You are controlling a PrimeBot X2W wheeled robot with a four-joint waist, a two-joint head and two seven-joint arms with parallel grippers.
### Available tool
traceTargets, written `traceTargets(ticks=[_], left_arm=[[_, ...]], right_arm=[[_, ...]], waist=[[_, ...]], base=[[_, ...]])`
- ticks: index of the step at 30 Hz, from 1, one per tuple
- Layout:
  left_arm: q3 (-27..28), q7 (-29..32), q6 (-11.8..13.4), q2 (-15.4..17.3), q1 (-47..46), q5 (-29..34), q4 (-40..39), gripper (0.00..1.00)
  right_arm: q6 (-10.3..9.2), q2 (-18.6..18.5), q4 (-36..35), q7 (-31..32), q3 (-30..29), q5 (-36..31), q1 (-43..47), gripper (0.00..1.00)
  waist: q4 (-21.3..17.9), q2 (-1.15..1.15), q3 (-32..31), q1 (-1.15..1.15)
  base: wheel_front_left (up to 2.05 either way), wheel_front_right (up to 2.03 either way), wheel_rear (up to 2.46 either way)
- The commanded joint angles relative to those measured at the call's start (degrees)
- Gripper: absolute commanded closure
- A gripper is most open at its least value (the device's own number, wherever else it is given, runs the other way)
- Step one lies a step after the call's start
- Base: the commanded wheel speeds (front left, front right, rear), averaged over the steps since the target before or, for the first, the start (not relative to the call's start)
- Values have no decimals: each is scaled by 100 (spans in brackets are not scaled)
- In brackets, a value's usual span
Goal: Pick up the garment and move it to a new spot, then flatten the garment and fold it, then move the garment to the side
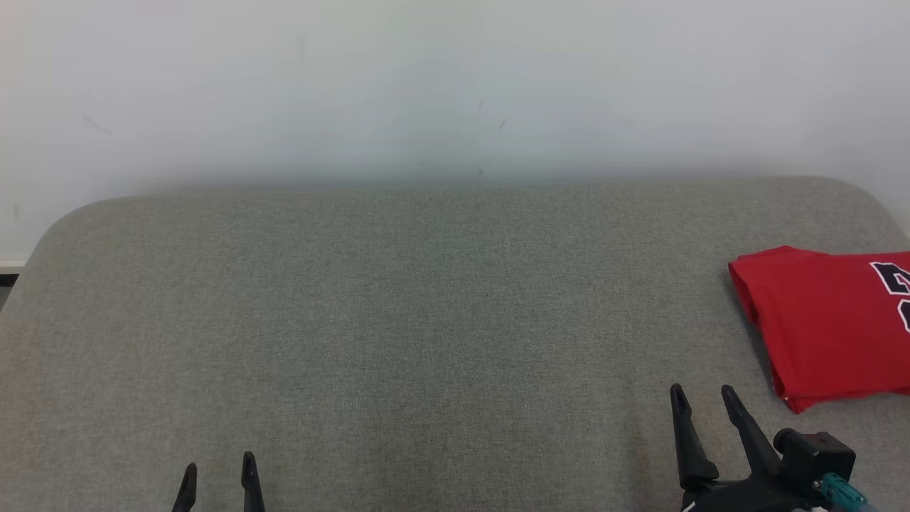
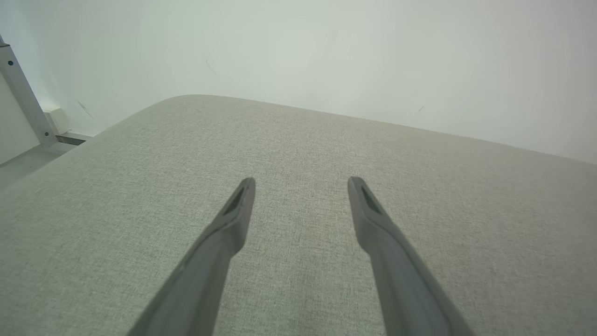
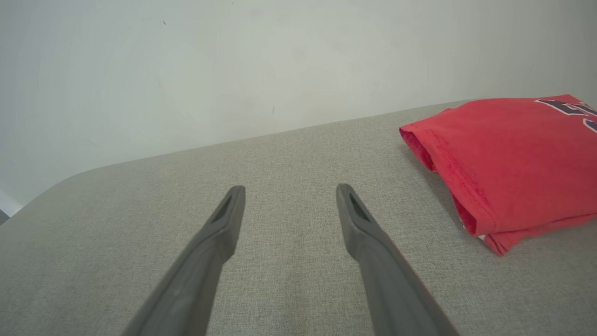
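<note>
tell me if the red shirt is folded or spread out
Folded. The red shirt lies as a compact rectangle on the grey surface, and the right wrist view shows stacked layers along its near edge.

The table [image 1: 398, 320] is covered in grey-green woven fabric. Its far corners are rounded and its far edge runs along a pale wall. A red garment [image 1: 825, 320] lies folded on the table at the right side, with dark lettering on its top face and its stacked layers showing along the near edge. The head view's right border cuts it off.
</note>
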Motion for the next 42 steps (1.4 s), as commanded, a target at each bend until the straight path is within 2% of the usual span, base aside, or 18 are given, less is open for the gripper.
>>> traceTargets(ticks=[1,10,11,15,42], left_arm=[[-10,-16,0,-7,-39,4,-27,0],[-7,-16,11,-7,-39,-104,-87,0],[-10,3,-11,-1,-1,-64,-52,100],[-6,47,-21,-7,39,-111,151,100],[213,749,-257,-5,-374,-2708,176,100]], right_arm=[[4,28,-25,-25,18,32,-34,0],[4,32,-51,-62,62,40,-35,0],[0,8,-15,-26,50,20,-2,100],[0,12,203,18,40,70,55,100],[1,17,414,333,-20,2743,-279,100]], waist=[[2,0,10,0],[24,0,41,0],[24,0,41,0],[24,0,41,0],[23,0,47,0]], base=[[0,0,0],[0,0,0],[0,0,0],[0,0,0],[0,0,0]])
